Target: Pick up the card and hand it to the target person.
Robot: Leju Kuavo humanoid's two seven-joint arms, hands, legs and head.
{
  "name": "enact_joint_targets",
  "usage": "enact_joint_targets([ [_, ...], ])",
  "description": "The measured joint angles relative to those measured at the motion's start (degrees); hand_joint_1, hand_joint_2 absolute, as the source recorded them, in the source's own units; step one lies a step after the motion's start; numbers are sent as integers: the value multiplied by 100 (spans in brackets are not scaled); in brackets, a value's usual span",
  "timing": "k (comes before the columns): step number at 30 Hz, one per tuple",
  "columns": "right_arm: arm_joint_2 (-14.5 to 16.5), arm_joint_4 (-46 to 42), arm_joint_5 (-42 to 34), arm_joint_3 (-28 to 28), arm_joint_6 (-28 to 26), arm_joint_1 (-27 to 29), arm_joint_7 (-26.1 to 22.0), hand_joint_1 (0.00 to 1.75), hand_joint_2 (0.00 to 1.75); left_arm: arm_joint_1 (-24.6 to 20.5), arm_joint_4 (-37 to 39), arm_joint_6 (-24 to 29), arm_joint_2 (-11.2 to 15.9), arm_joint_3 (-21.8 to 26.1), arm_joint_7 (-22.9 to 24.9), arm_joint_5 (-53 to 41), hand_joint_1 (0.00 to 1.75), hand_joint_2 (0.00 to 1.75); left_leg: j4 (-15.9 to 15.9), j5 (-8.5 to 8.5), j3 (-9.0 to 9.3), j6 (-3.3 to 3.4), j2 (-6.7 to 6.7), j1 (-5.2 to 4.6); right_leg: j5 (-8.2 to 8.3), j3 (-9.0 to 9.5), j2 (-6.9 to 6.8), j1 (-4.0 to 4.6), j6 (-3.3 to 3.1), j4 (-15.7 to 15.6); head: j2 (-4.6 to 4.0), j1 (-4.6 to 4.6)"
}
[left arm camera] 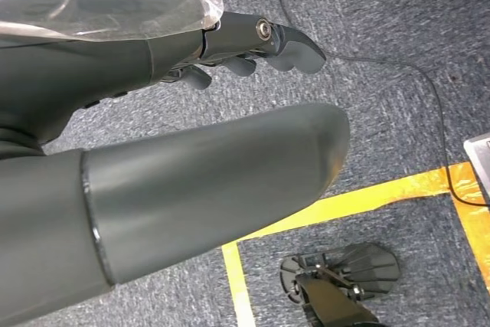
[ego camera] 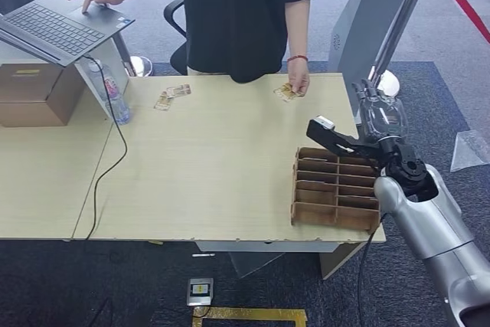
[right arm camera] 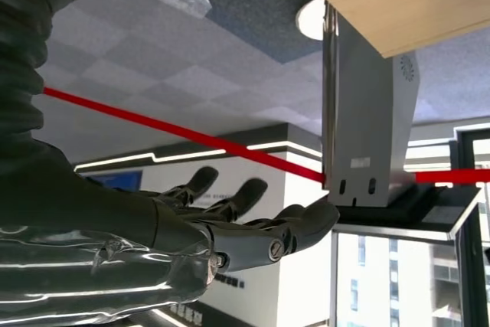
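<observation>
Your right hand (ego camera: 347,139) hovers at the right of the frame off the table's edge, beside the cardboard divider tray (ego camera: 335,189), fingers stretched out and empty. You've picked up nothing yet: one card (ego camera: 285,93) lies under the person's hand (ego camera: 298,78), upper centre; two cards (ego camera: 171,96) lie upper left.

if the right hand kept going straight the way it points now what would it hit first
Probably nothing on the table: the right hand hangs off the table's right edge beside the cardboard divider tray, pointing toward the grey stand. Depth is unclear.
</observation>
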Motion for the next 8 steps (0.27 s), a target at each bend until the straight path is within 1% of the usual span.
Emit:
enact_joint_targets([
  [4,-57,-492,-281,-169,170,273,129,0,175,25,0,-11,16,0,-1,24,0,0,0,0,3,0,1,0,0,-1,1,0,0,-1,0,1],
  [8,-190,-1076,-574,-405,316,598,227,0,175,40,0,-23,33,0,-1,45,0,0,0,0,2,0,1,0,0,0,0,0,0,-3,0,0],
])
